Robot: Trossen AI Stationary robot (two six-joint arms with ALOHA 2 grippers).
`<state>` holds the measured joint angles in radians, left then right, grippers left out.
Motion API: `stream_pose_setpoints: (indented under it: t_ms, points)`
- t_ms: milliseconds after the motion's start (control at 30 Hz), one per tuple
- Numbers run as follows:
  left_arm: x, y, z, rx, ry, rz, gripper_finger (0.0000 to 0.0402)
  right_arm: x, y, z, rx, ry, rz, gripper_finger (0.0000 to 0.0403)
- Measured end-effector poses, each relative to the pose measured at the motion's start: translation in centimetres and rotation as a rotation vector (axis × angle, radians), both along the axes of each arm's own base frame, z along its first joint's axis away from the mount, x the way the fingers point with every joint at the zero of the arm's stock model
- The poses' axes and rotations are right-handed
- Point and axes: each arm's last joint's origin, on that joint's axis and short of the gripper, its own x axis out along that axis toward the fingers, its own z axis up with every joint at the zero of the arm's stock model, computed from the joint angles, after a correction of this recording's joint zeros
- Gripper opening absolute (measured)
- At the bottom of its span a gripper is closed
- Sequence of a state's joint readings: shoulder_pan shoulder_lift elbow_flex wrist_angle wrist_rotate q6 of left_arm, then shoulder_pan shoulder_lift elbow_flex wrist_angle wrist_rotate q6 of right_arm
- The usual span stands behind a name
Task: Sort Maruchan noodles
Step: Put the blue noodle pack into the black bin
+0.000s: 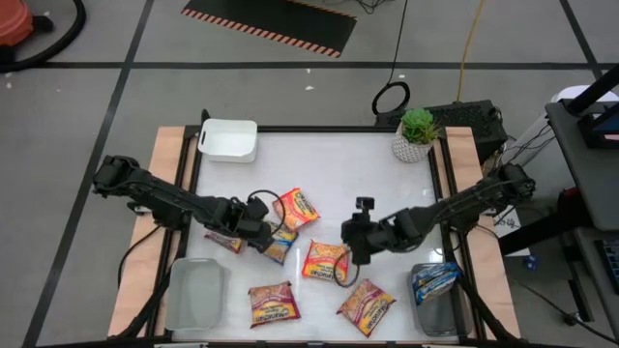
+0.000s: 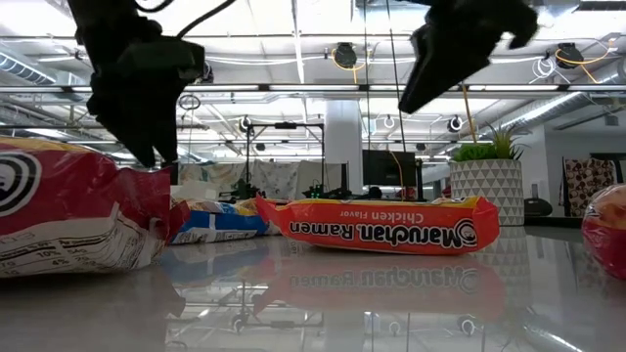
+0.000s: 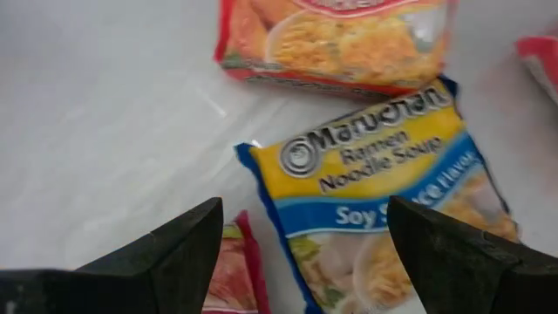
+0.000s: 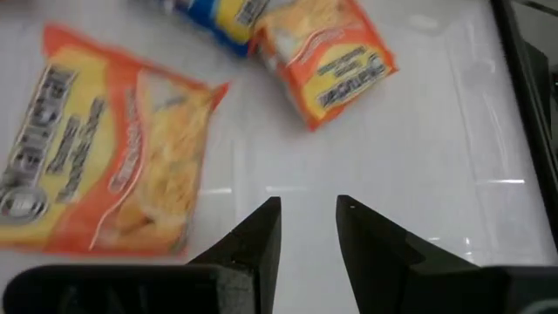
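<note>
Just beneath the wide-open, empty left tool [image 3: 301, 253] lies a blue packet [image 3: 384, 218]; right tool [image 4: 308, 228] narrowly parted, empty.

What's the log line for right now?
left gripper: open over blue packet | right gripper: empty, narrow gap, by orange packet | right bin: one blue packet

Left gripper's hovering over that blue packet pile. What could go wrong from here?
1. The blue Soy Sauce packet lies against an orange packet and a red packet, so the open left gripper may pinch or drag a neighbour.
2. The right gripper, fingers narrowly apart, hangs over bare table beside an orange Chicken packet; the arms are close mid-table and may collide.
</note>
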<state>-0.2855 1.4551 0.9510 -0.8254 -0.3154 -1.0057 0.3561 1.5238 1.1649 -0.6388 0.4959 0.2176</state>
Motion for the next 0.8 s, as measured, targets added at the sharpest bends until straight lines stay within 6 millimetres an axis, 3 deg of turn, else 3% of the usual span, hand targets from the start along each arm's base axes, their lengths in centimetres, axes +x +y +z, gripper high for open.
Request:
stream_pose_setpoints:
  t_ms: [167,800]
  points:
    - [-0.1,0.5,-0.5,-0.001,0.014,0.015,0.0326,0.7,-0.9,0.2,0.024,-0.029,-0.01,0.0105]
    - [-0.3,0.6,-3.5,-0.152,-0.047,0.01,0.0326,0.7,-1.0,0.2,0.015,-0.023,0.007,0.0105]
